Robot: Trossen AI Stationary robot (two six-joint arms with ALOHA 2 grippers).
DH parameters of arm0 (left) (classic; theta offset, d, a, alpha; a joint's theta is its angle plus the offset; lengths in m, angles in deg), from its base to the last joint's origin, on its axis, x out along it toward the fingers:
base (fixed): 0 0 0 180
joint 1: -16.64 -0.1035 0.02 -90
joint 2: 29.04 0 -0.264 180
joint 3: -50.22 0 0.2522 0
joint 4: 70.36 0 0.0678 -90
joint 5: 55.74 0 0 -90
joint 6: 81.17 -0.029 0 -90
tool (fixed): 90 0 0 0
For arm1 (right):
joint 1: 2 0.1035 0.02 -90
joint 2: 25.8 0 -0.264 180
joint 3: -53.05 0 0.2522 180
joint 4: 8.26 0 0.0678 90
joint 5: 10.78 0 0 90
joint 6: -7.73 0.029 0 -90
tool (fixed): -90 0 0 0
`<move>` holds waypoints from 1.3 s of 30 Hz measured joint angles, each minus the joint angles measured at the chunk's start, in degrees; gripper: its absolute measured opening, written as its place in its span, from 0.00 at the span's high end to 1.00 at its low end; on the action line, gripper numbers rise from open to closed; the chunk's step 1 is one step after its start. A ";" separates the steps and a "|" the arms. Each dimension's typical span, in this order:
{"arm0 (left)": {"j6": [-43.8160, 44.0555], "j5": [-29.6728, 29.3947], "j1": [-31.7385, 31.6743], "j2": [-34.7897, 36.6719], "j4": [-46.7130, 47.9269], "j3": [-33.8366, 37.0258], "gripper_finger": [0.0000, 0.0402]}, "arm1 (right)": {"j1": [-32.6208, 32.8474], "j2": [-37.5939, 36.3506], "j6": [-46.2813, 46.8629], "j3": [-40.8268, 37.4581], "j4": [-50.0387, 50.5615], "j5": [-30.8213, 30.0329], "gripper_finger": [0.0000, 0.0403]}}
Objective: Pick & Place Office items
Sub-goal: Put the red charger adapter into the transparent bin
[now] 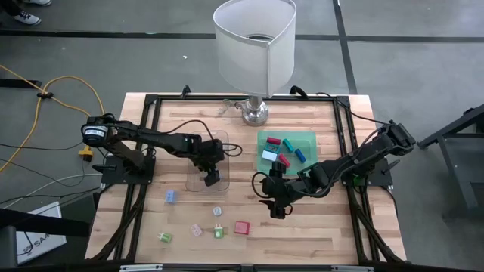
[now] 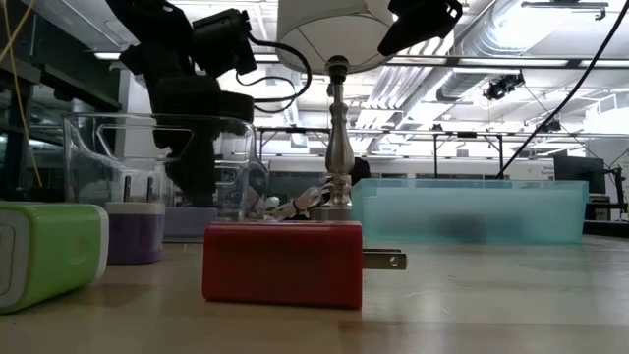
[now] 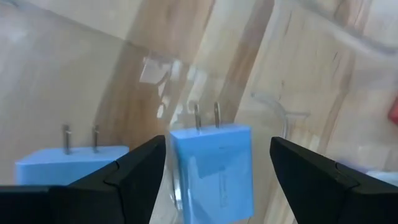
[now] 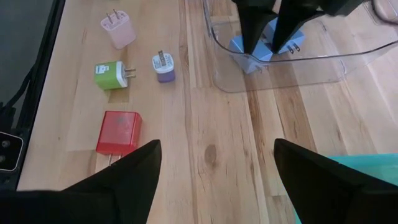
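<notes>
blue charger (image 3: 214,168) between left gripper (image 3: 217,165) fingers

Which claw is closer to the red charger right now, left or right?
Right. The right claw hovers just beside the red charger; the left claw is farther away, in the clear tray.

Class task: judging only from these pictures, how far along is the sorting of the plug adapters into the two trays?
Done: two blue chargers lie in the clear tray. In hand: the left end effector stands open inside the clear tray over a blue charger, apparently just released. Left: the red charger, a green one and others wait on the table; the right end effector hovers open.
</notes>
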State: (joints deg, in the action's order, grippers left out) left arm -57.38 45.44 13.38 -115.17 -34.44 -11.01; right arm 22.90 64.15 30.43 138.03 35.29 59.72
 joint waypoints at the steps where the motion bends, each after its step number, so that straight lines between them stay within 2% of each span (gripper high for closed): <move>1: 0.00 0.05 -0.41 0.55 0.04 0.00 0.30 | 0.00 0.00 0.01 -0.02 0.02 0.00 0.26; 10: -0.04 1.42 -2.87 7.89 -0.18 -0.02 0.30 | 0.00 0.00 0.02 -0.02 0.02 0.24 0.26; 15: -1.84 5.36 -2.48 12.81 -1.90 -0.02 0.30 | 0.00 0.00 0.02 -0.02 0.04 0.24 0.26; 26: -6.86 7.36 4.13 21.45 -11.30 -0.04 0.30 | 0.00 0.06 0.05 -0.02 0.04 0.22 0.26; 30: -7.48 6.20 7.29 23.21 -14.44 -0.09 0.30 | 0.00 0.48 0.02 -0.02 0.19 0.47 0.26; 33: -7.45 3.65 9.45 23.70 -14.49 -0.09 0.30 | -0.02 1.24 0.02 0.02 -0.05 2.09 0.26; 39: -7.58 -1.80 14.29 23.68 -14.47 -0.09 0.30 | 0.92 2.92 -0.57 0.09 -0.56 1.50 0.26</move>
State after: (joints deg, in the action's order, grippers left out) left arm -64.96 43.65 27.67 -91.49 -48.91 -11.09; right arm 23.82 67.07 29.85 138.12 34.73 61.22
